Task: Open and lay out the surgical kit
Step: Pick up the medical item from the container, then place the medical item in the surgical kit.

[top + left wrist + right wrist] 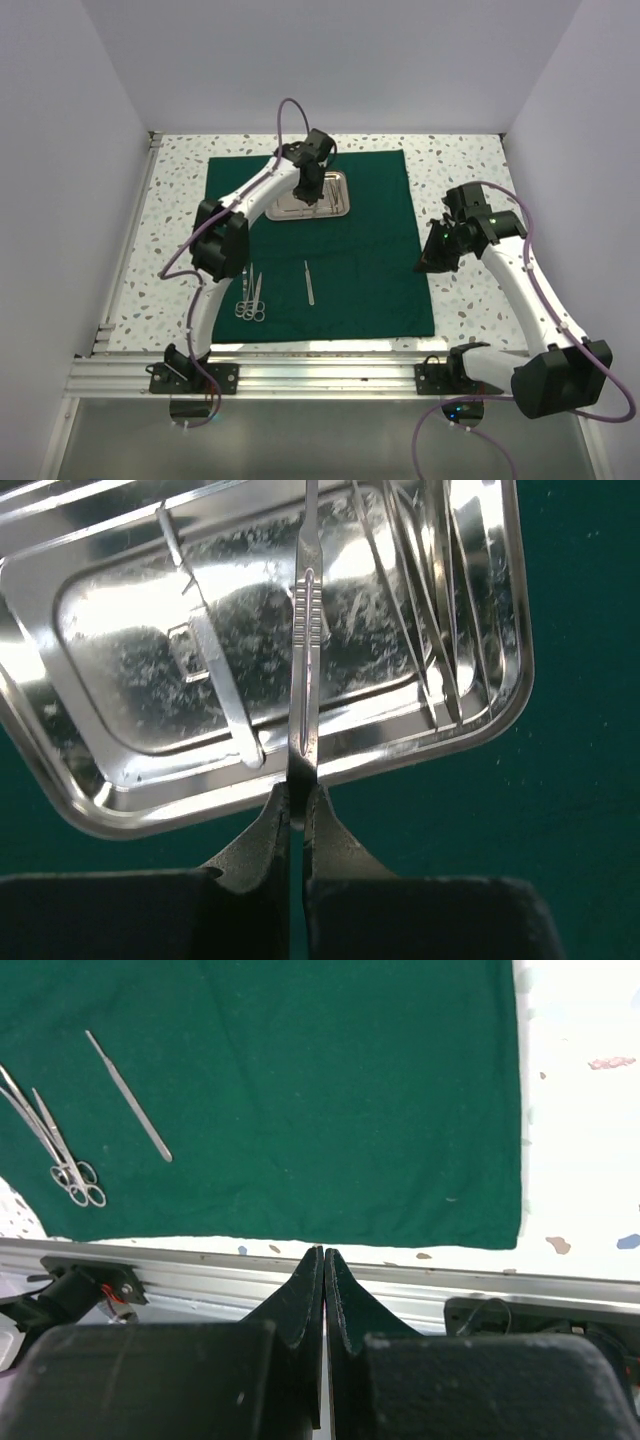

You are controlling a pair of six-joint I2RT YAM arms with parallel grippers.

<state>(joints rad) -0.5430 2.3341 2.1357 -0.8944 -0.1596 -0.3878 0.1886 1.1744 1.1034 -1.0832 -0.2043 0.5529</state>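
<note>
The left gripper (297,805) is clenched on the lower end of a ribbed silver handle (306,630), its two black fingers pressed on both sides. The handle stands out over the steel tray (510,630). Inside the tray, tweezers (420,610) lie along the right wall. A flat silver shape shows on the tray floor at the left; I cannot tell if it is a tool or a reflection. The tray sits on the green cloth (560,830), which lies spread flat. In the top view the tray is near the far edge of the cloth.

The right gripper (323,1260) is clenched with nothing inside, the fingertips touching. In the top view it hangs just past the right edge of the cloth, above the speckled table (580,1110). The near edge of the cloth runs beside the aluminium rail (450,1285). A thin straight instrument (128,1095) and two ring-handled instruments (62,1155) lie on the near left part. The right third of the cloth is bare.
</note>
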